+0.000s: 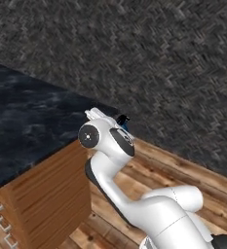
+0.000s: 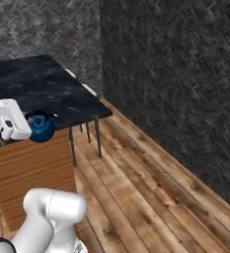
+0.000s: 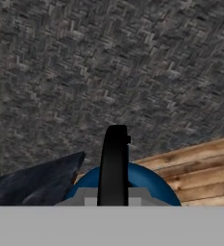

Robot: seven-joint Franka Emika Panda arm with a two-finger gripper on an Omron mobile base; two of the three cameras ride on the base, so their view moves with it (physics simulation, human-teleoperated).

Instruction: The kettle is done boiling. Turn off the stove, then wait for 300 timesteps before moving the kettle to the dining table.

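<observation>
- The kettle (image 2: 40, 127) hangs by its black handle (image 3: 113, 166) from the gripper (image 2: 33, 122), whose jaws are closed on that handle.
- In the right base view it sits at about nine o'clock, held in the air short of the edge of the dining table (image 2: 42, 89), over the floor.
- The carry is still under way; what remains is bringing it over the table, setting it down and letting go.
- The stove's state I cannot judge from here.
</observation>
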